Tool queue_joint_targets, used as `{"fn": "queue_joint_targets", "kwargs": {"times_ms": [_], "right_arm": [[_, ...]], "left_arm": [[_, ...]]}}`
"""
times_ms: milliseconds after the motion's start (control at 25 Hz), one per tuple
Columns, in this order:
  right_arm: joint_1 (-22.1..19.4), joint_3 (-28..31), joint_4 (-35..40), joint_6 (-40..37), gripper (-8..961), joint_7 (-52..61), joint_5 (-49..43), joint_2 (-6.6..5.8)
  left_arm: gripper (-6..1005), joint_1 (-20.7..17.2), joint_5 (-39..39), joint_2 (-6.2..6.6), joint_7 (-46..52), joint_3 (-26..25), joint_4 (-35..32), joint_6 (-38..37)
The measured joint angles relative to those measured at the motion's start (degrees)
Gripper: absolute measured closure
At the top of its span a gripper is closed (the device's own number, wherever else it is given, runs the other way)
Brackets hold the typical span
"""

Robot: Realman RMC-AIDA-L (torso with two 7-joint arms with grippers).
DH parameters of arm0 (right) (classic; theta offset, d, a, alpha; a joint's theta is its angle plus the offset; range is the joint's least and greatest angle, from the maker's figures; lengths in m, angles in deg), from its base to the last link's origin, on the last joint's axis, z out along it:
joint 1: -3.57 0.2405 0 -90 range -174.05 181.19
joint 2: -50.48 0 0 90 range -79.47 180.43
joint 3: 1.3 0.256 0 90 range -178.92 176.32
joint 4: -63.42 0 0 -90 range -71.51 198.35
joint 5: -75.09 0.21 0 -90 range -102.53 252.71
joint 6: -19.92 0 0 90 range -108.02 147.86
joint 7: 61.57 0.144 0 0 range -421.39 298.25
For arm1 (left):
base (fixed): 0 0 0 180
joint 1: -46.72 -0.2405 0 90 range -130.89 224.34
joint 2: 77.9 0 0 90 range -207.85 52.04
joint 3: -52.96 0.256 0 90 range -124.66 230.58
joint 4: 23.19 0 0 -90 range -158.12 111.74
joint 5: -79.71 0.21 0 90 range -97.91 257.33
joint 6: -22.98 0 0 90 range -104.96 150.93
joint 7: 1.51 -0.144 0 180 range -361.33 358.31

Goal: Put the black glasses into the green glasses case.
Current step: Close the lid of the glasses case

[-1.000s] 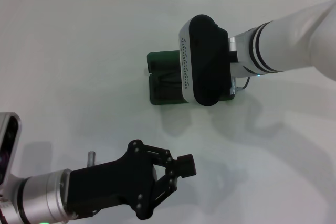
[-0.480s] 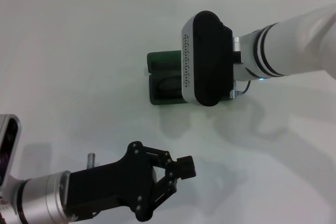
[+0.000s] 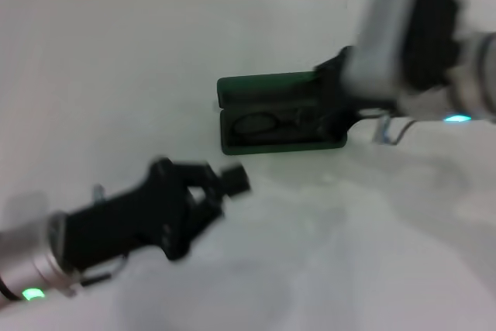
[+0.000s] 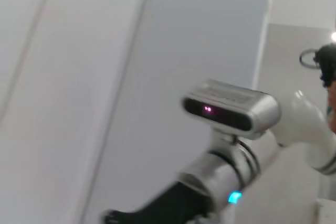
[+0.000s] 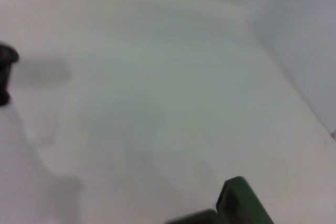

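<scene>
Green glasses case (image 3: 280,122): open on white worktop (image 3: 116,60), black glasses (image 3: 267,123) lying inside.

Right end effector (image 3: 335,106): at case's right end; finger state impossible to tell.

Left end effector (image 3: 225,180): near case's front, fingers close together, holding nothing.

Risk: case nudged or lid knocked by either arm.

Obscured: glasses' temples, case's right end.

Dark green glasses case (image 3: 279,122) (dark lining), black glasses (image 3: 267,123) inside; black left hand (image 3: 225,184); white table (image 3: 116,75).
</scene>
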State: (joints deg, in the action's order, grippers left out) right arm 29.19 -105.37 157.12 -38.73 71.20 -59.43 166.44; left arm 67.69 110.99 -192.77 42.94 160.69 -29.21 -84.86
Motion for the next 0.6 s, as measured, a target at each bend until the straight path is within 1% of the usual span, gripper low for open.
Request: {"fn": "queue_joint_targets", "kwargs": {"times_ms": [80, 200, 280, 320, 360, 400, 440, 520, 600], "right_arm": [[-3.20, 6.99, 0.64, -4.07, 666, -1.42, 9.03, -0.05], [-6.87, 17.51, -1.60, -11.45, 673, -5.70, 20.53, -0.08], [-9.85, 25.35, -6.02, -16.94, 678, -12.66, 29.54, -0.21], [-10.83, 27.80, -8.12, -19.37, 678, -16.01, 32.73, -0.23], [-11.99, 31.18, -11.17, -23.16, 678, -20.85, 36.70, -0.32], [-13.15, 34.95, -14.76, -27.84, 678, -25.82, 40.43, -0.45], [-13.61, 36.93, -16.94, -30.50, 678, -28.27, 41.67, -0.48], [-14.14, 41.11, -20.87, -34.75, 678, -31.42, 42.35, -0.55], [-14.11, 45.40, -24.63, -35.60, 678, -31.47, 38.47, -0.56]], "left_arm": [[950, 0.57, -1.60, 1.35, 0.63, 0.00, -0.27, -0.33], [947, 2.78, -4.92, 3.95, 2.14, -0.07, -0.42, -0.85], [945, 5.29, -7.50, 5.89, 5.09, -0.10, -0.44, -0.56], [944, 6.91, -7.95, 6.91, 6.59, -0.06, -0.39, -0.04], [943, 6.91, -7.95, 6.91, 6.59, -0.06, -0.39, -0.04], [942, 12.05, -8.65, 9.02, 9.87, -0.08, -0.31, 2.48], [941, 13.34, -8.61, 9.37, 10.36, -0.05, -0.28, 3.43], [939, 18.05, -7.77, 10.47, 11.65, 0.35, -0.27, 8.16], [937, 23.53, -4.84, 11.62, 15.04, 0.76, -0.38, 15.37]]}}
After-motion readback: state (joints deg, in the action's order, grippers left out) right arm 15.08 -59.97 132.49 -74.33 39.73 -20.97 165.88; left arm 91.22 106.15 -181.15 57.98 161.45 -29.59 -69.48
